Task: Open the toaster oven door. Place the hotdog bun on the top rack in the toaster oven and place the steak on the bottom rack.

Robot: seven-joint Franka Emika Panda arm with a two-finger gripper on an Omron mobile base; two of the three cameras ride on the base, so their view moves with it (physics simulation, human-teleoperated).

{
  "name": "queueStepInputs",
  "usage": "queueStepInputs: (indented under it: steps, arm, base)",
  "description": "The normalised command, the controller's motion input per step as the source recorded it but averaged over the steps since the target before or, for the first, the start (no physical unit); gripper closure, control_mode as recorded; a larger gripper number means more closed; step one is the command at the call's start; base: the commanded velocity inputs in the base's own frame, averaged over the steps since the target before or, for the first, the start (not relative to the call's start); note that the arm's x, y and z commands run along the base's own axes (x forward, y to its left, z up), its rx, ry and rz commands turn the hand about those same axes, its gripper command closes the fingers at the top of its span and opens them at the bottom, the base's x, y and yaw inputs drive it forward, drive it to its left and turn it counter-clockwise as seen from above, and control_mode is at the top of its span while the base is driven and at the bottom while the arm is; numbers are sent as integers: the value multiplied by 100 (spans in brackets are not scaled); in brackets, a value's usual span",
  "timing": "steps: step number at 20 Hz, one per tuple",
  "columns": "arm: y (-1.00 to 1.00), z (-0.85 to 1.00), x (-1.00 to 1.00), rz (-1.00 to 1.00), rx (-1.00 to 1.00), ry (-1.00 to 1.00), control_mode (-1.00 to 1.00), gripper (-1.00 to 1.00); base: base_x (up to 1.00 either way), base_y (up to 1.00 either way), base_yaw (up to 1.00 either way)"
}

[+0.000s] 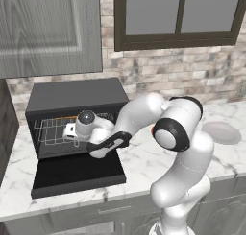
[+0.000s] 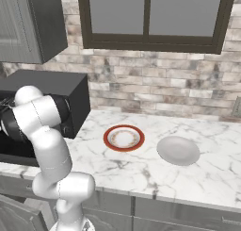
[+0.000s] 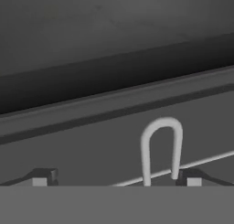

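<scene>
Two small dark fingertips (image 3: 45,176) of our gripper (image 3: 116,178) stand wide apart and empty inside the black boxy toaster oven (image 1: 72,97) at left of frame (its dark flat door (image 1: 77,174) lies open), so we should withdraw level, clearing the silver wire loop (image 3: 161,147).

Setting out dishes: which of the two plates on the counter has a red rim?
The plate nearer the toaster oven: the red-rimmed plate. The other plate is plain grey.
</scene>
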Motion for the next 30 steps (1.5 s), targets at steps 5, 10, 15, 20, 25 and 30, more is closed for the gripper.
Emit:
queueStepInputs:
  steps: [5,10,15,20,25,30]
  arm:
    - [12,75,43,0,-3,-4,-100,-100]
    - [13,77,46,0,-5,-8,-100,-100]
    - [10,95,-1,0,-2,-6,-100,-100]
    - [1,100,21,0,0,-1,-100,-100]
    - [0,89,28,0,0,0,-100,-100]
    - [-5,59,-59,3,3,0,-100,-100]
  base:
    - [0,0,0]
    - [0,0,0]
    - [0,0,0]
    - [0,0,0]
    - [0,0,0]
    - [0,0,0]
